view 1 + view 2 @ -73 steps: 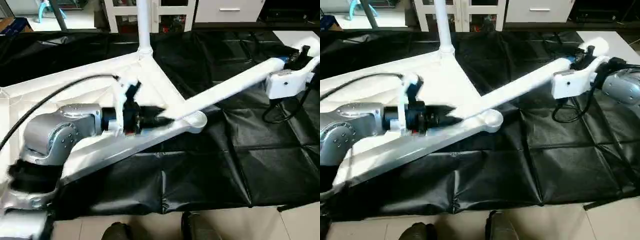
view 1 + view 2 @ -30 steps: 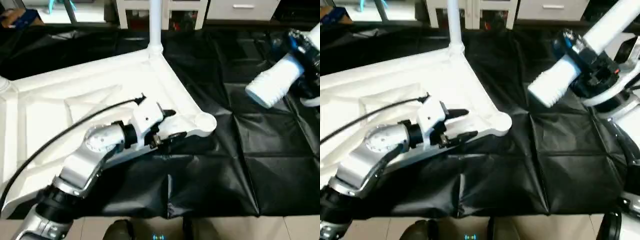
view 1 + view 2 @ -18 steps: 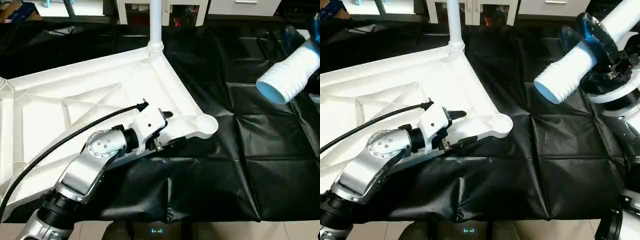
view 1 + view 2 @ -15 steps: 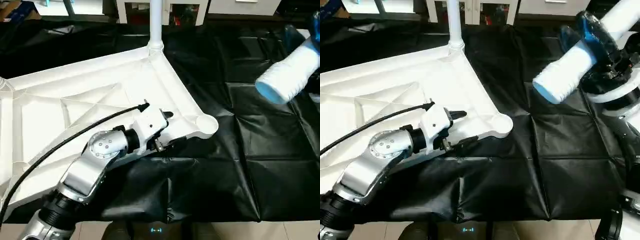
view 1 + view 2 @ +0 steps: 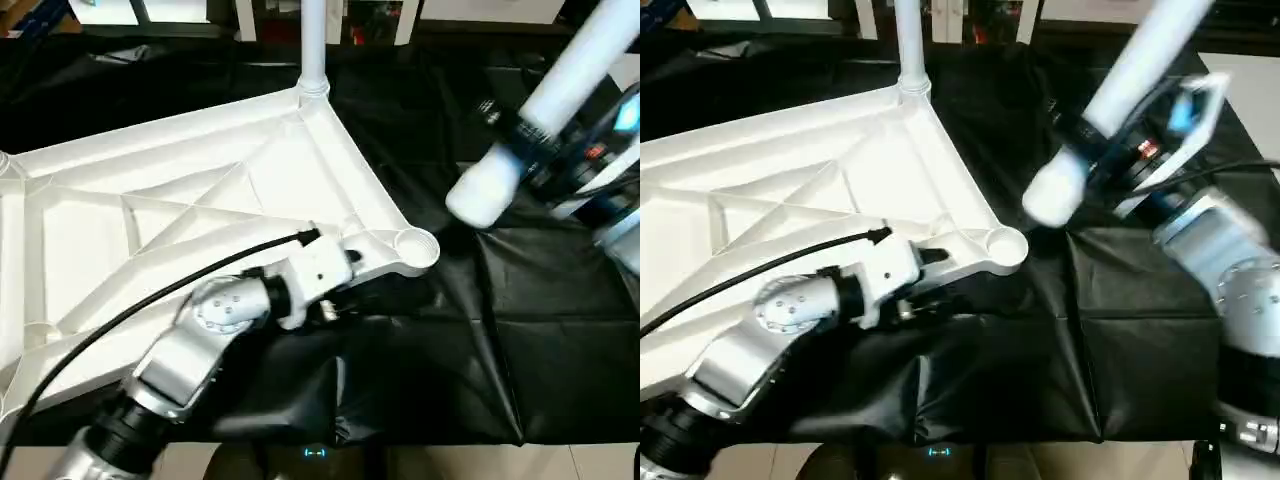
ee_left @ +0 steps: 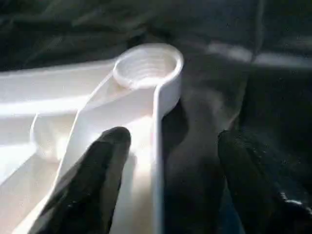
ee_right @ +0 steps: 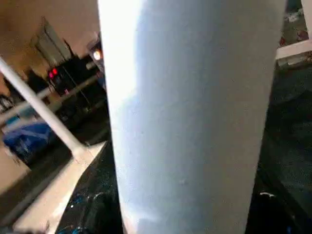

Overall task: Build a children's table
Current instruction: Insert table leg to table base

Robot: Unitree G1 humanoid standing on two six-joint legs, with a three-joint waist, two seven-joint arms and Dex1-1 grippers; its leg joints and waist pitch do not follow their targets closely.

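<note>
Evidently to steady the tabletop (image 5: pixel 180 190) on the desk (image 5: pixel 560 330), the left gripper (image 6: pixel 161 161) straddles its edge, jaws apart, just behind the empty corner socket (image 6: pixel 146 63), while the right gripper (image 5: pixel 560 165) clamps a leg (image 5: pixel 545 110) tilted above it.

A creased black cloth (image 5: pixel 480 340) is covering the counter. Beyond the cloth's far edge, white cabinets (image 5: pixel 270 15) are standing; pale floor (image 5: pixel 560 460) is showing at its near edge.
</note>
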